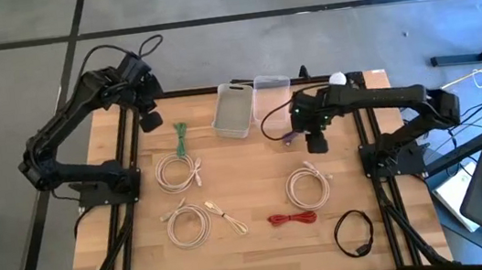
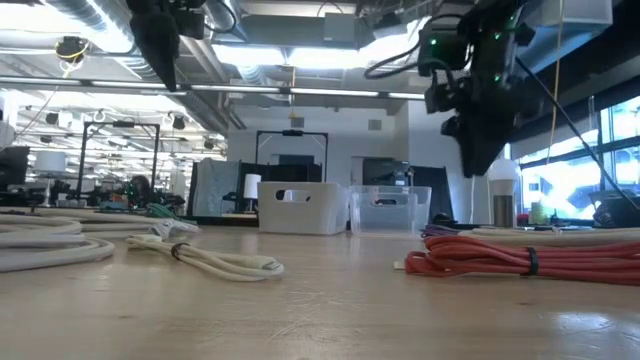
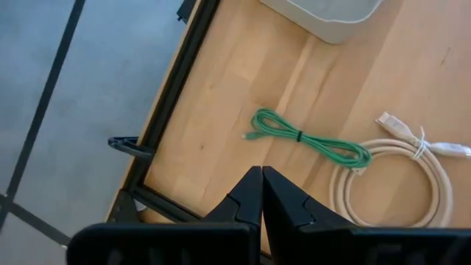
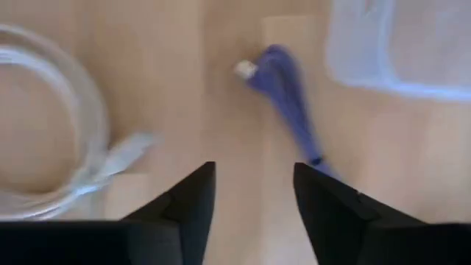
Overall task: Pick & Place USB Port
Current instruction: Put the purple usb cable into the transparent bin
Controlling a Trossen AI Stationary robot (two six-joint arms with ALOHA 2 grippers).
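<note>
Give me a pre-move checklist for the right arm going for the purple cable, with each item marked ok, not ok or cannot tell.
1. Right gripper open: ok, its fingers stand apart in the right wrist view.
2. Right gripper empty: ok, nothing between the fingers.
3. Purple cable ahead of the gripper: ok, it lies on the table just beyond the fingers.
4. Cable free of neighbours: ok, it lies apart from the white cable coil and beside the clear bin, not in it.
5. Left gripper out of the way: ok, shut and empty above the table's far left corner, near the green cable.
6. Gripper height above the cable: cannot tell.
</note>
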